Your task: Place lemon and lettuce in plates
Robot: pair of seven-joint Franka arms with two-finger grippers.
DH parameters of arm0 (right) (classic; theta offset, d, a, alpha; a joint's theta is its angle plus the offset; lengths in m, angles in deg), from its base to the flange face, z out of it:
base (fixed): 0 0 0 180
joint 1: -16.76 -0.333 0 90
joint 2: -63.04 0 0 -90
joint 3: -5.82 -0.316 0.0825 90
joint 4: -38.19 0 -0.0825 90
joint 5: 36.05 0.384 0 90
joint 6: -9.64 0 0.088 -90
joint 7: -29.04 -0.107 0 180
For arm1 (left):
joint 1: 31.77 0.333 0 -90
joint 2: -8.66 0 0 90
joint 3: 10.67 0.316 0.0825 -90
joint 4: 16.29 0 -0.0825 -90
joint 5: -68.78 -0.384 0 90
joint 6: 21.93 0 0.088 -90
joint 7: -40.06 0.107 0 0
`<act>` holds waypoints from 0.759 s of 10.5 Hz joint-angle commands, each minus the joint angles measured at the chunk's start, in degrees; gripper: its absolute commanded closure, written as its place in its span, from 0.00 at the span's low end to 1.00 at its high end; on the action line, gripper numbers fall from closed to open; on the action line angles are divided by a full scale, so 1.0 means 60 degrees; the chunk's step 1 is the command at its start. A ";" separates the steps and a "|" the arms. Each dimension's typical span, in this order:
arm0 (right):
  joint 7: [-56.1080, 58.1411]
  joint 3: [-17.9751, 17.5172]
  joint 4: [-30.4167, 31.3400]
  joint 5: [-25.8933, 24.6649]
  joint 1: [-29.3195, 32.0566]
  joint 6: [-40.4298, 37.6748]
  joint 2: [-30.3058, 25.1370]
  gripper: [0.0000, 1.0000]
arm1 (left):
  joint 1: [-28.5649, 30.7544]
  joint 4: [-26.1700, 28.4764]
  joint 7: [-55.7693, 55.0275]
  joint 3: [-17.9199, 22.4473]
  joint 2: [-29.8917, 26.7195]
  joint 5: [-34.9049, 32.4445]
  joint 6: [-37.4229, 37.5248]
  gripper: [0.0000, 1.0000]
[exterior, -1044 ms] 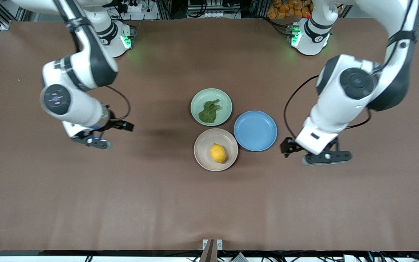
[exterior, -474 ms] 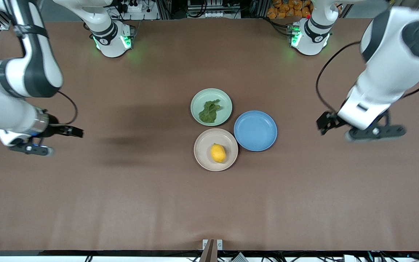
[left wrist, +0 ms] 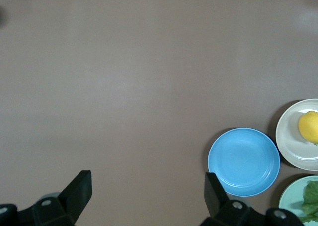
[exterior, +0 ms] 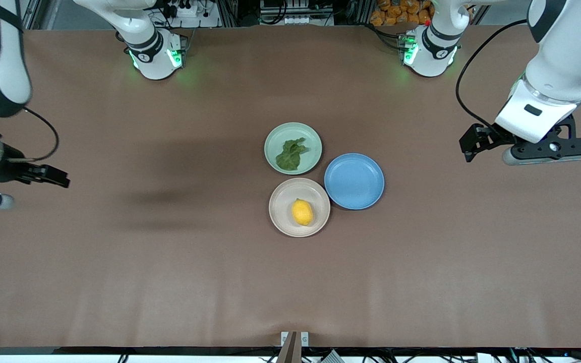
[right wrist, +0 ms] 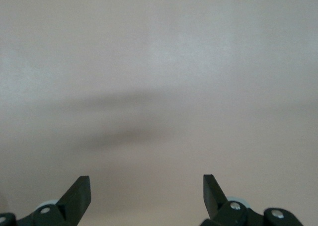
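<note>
- I see the lemon (exterior: 302, 212) in the beige plate (exterior: 280, 214), the lettuce (exterior: 290, 154) in the mint plate (exterior: 272, 136).
- Left gripper (left wrist: 146, 196) hangs released over bare table.
- Right gripper (right wrist: 146, 193), spread, seemingly over bare table too.

Three round shallow plates, pale mint green (exterior: 293, 148), beige-white (exterior: 299, 207) and blue (exterior: 354, 181), cluster mid-table on the brown table surface (exterior: 169, 277); bare surface surrounds them.

I see glossy white arm shells with black joint bands and looping black cables. Both bases glow green. Each black gripper's fingers (left wrist: 79, 188) show silver screws.
</note>
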 commanded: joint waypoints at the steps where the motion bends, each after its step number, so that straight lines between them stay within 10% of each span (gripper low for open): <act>1: 0.0174 0.0297 -0.0864 -0.0111 -0.0239 -0.0942 -0.0286 0.00 | 0.0492 0.0168 0.0265 -0.0083 -0.0340 0.0319 0.0253 0.00; 8: 0.0218 0.0283 -0.1920 0.0065 -0.0181 -0.2889 -0.1149 0.00 | 0.1094 -0.0095 0.1202 0.0063 -0.0516 0.0935 0.0605 0.00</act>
